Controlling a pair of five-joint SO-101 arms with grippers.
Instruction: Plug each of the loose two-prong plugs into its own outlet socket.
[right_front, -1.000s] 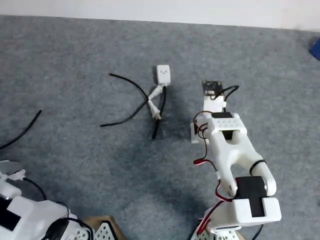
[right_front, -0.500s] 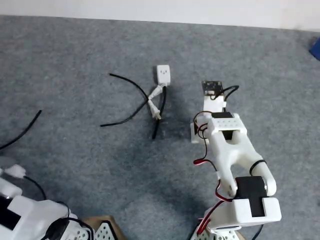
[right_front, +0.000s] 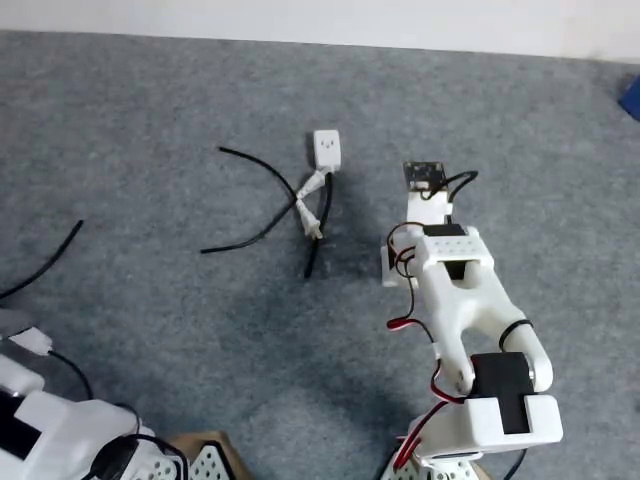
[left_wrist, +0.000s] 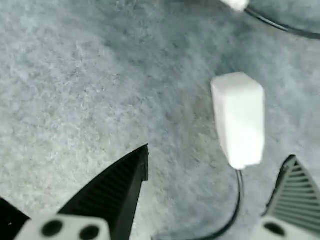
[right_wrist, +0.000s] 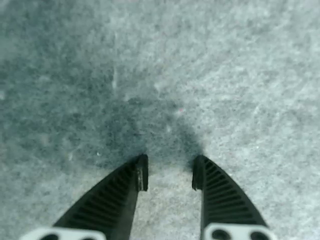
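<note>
Step in hand: approach to a first grasp; judged early, nothing plugged in yet.
Left pincer (left_wrist: 217, 155): released, fingers spread wide, holding nothing, low over the tabletop (left_wrist: 75, 75).
Block (left_wrist: 238, 117): white, oblong, flat on the tabletop with a black cord (left_wrist: 239, 195) leaving the end nearest the pincer. Whether it is a plug or a socket cannot be told.
Block to left pincer: ahead of the opening and between the lines of the two fingers, closer to one of them; the cord end sits near the fingertips and touches neither.
Block, high view (right_front: 30, 342): at the near left edge, beside the left arm's base.
Right pincer (right_wrist: 169, 167): fingers a narrow gap apart, grasping nothing, over bare tabletop.
Right arm (right_front: 470, 300): stretched forward on the right side, well apart from the socket.
Socket (right_front: 327, 148): white, face up, mid-tabletop.
Plugs (right_front: 309, 222): judged to be the white pieces on the crossed black cords (right_front: 255, 190) just beside the socket; loose, not inserted.
Next move calls for: bringing the left pincer forward until the block's body lies between the fingers, then clenching across its narrow sides, clear of the cord.
Risk: a grip on the cord end would let the block swing.
</note>
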